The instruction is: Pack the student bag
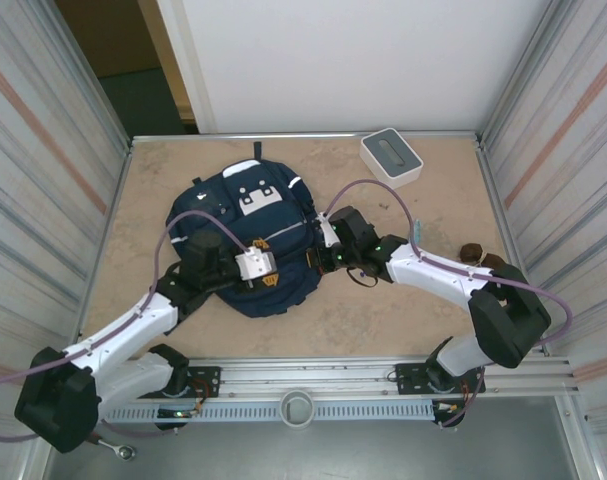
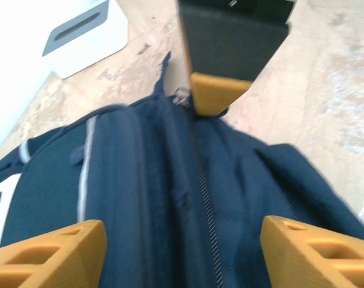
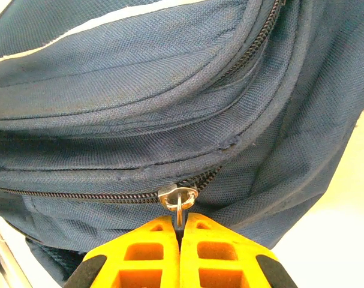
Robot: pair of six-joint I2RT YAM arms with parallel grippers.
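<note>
While the right gripper [image 3: 180,223] pinches shut on the zipper pull [image 3: 178,197] of the student bag [image 1: 273,225], the left gripper [image 2: 183,231] hangs wide open above it, empty.

The student bag [image 1: 245,215], navy with a white patch and thin pale stripes, lies flat, front up, left of centre on the tabletop [image 1: 383,300], side zip closed.
</note>
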